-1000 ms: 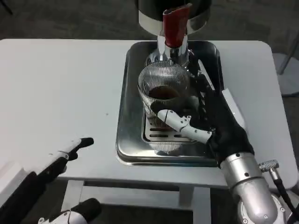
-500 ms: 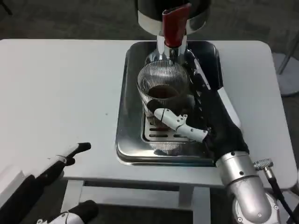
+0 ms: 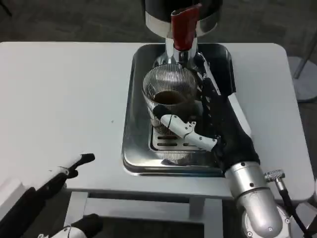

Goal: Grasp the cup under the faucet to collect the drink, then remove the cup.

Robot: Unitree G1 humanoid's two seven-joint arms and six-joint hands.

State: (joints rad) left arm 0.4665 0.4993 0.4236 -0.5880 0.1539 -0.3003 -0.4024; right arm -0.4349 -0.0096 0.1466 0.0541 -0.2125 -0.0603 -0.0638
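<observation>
A ribbed clear cup (image 3: 168, 94) with dark drink in its bottom is held above the slotted drip grate under the faucet (image 3: 184, 29), whose lever is red. My right hand (image 3: 213, 124) grips the cup from the right, thumb across its near side and fingers behind it. My left hand (image 3: 64, 176) hangs at the table's front left edge, away from the cup, holding nothing with a finger pointing out.
The grate sits in a shiny metal tray (image 3: 136, 148) at the table's middle right. The dispenser's round chrome body (image 3: 181, 12) rises at the tray's back. The white tabletop (image 3: 64, 94) stretches bare to the left.
My right hand has shifted slightly left and forward with the cup, tightening around it. My left hand has sunk a little lower toward the table's front edge.
</observation>
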